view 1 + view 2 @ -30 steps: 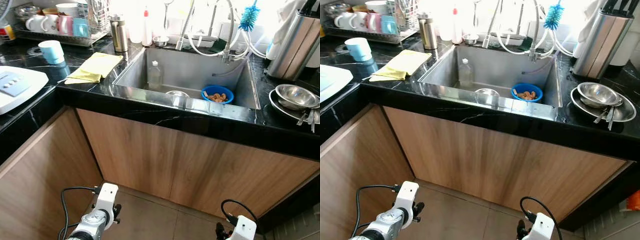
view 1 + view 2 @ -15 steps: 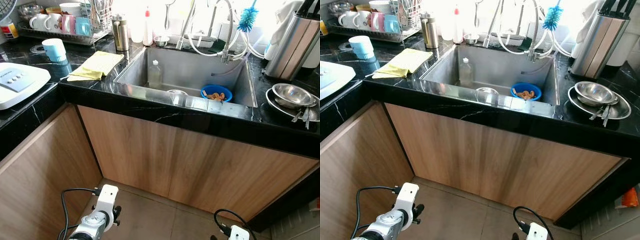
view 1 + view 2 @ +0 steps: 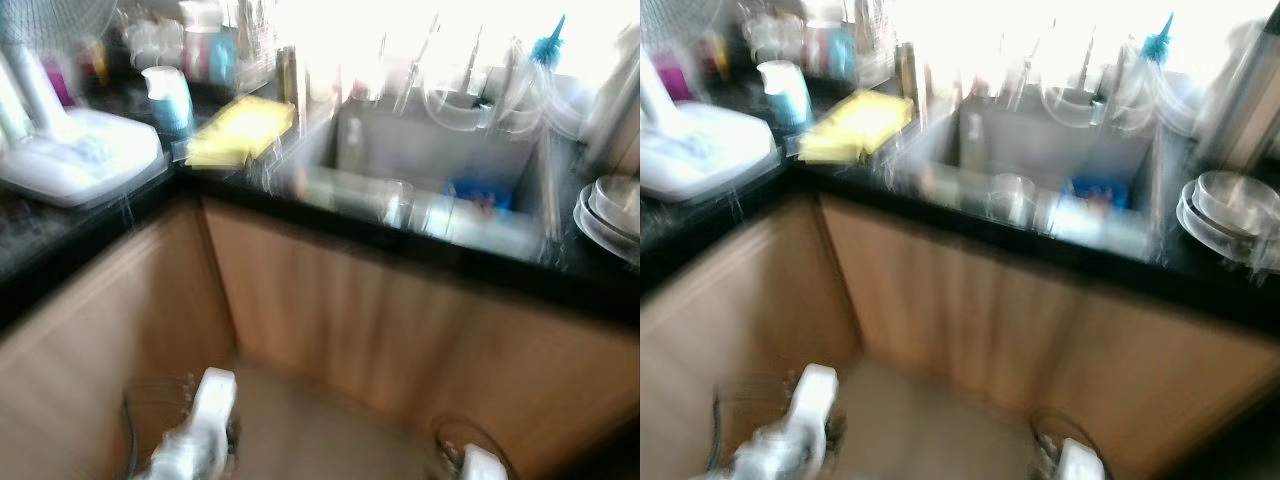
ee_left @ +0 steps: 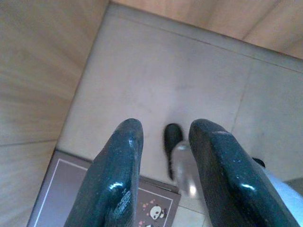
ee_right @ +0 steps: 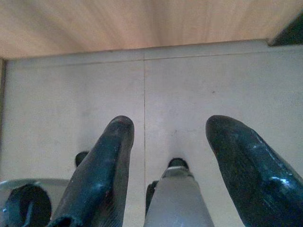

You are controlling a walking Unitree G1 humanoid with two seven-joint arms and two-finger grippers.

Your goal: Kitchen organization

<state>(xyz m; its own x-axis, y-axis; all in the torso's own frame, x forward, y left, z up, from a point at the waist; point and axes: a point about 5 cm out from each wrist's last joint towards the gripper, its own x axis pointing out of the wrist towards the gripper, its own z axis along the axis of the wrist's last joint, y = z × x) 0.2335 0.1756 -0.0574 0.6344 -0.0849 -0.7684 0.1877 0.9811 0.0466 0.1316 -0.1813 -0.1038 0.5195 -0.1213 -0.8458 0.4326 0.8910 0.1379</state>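
Both head views are blurred by motion. A steel sink (image 3: 400, 195) is set in the black counter (image 3: 300, 195), with a blue bowl (image 3: 478, 190) inside it. A yellow cloth (image 3: 240, 132) lies left of the sink, and a light blue cup (image 3: 168, 98) stands behind it. Both arms hang low in front of the wooden cabinet. My left gripper (image 4: 168, 130) is open over the tiled floor, holding nothing. My right gripper (image 5: 171, 125) is also open and empty above the floor.
A white appliance (image 3: 80, 155) sits on the left counter. Steel bowls (image 3: 610, 215) are stacked at the right edge. A blue brush (image 3: 548, 45) hangs by the taps. Wooden cabinet fronts (image 3: 400, 320) form a corner around the floor, where a patterned mat (image 4: 94, 198) lies.
The whole picture has shifted right and gone blurry, so the camera has turned left. Both arms still hang low as before.
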